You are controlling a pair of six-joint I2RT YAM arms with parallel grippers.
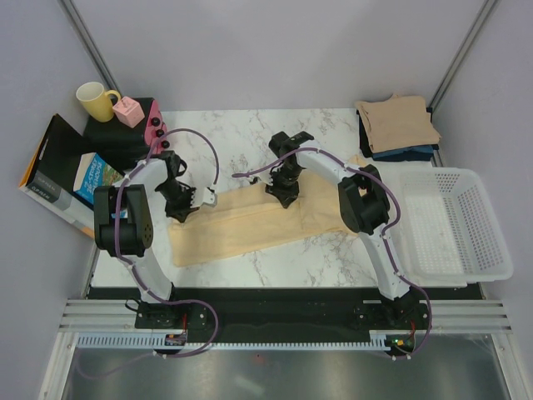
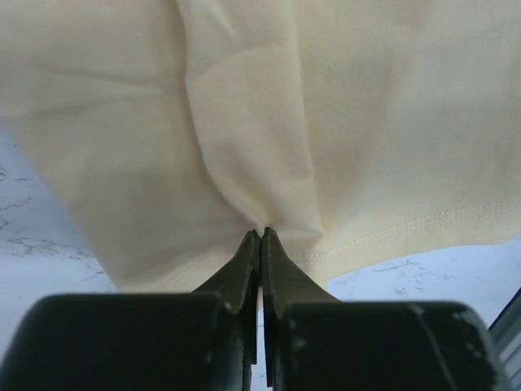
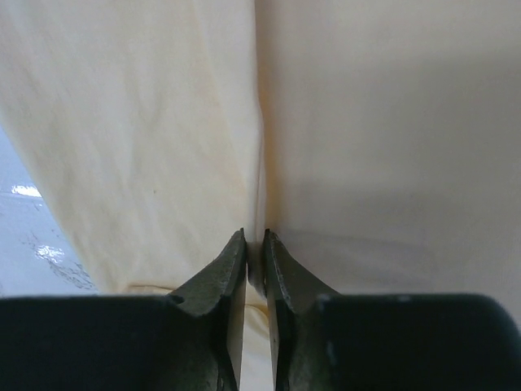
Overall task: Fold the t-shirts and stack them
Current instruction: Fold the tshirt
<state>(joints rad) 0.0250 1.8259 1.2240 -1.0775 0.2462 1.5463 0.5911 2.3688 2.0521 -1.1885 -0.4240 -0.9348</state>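
Fingers of the left gripper [image 2: 262,232] clamp, and those of the part-open right gripper [image 3: 254,236] surround, a fold of the one cream t-shirt [image 1: 250,223], which is spread on the table [image 1: 250,133]. One tan t-shirt [image 1: 398,121] tops a darker stack [image 1: 408,153] beside one basket [image 1: 458,272].

Bright, even overhead light with soft shadows. Both wrist views blur up close; a glare spot marks the worktop [image 3: 28,212].

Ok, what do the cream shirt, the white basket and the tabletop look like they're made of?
The cream shirt: soft matte fabric, probably cotton knit; it creases and has a stitched hem. The white basket: apparently rigid plastic, with perforated mesh walls. The tabletop: marble look, grey veins, slight sheen; stone or laminate, can't tell.
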